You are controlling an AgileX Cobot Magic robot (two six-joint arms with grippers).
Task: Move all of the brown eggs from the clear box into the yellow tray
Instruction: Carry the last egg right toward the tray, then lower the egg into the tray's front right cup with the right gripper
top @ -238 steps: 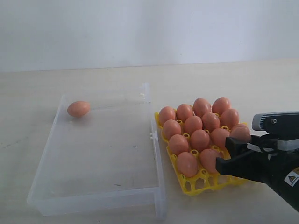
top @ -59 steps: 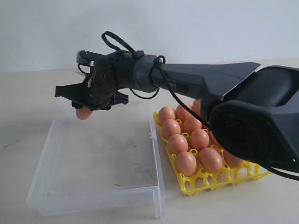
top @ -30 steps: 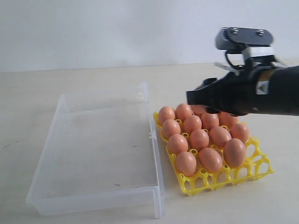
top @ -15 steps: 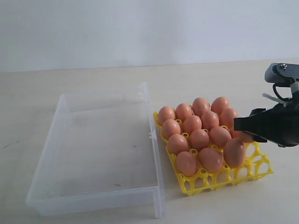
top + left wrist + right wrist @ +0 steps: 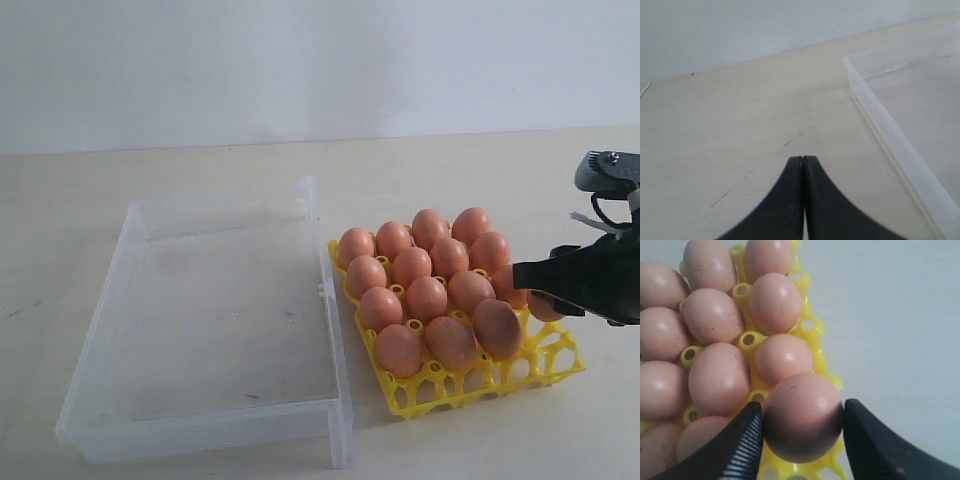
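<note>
The yellow tray point(image 5: 560, 360) holds several brown eggs point(image 5: 428, 298) packed in its cups. My right gripper point(image 5: 530, 290) hangs low over the tray's near right corner, shut on a brown egg point(image 5: 802, 415). That egg peeks out below the finger point(image 5: 545, 308), right at the corner cup. In the right wrist view both fingers point(image 5: 747, 435) flank it, over the tray's edge point(image 5: 812, 330). The clear box point(image 5: 330, 300) shows no eggs inside. My left gripper point(image 5: 803, 159) is shut on nothing, above bare table beside the box wall point(image 5: 890, 135). It is out of the exterior view.
The box and the tray sit side by side on a pale wooden table point(image 5: 480, 160), with a white wall behind. Bare table lies right of the tray point(image 5: 900, 315) and left of the box point(image 5: 740, 125).
Earlier, the right gripper lifted the last egg out of the box. Over the last second it carried that egg sideways to the tray's near right corner.
</note>
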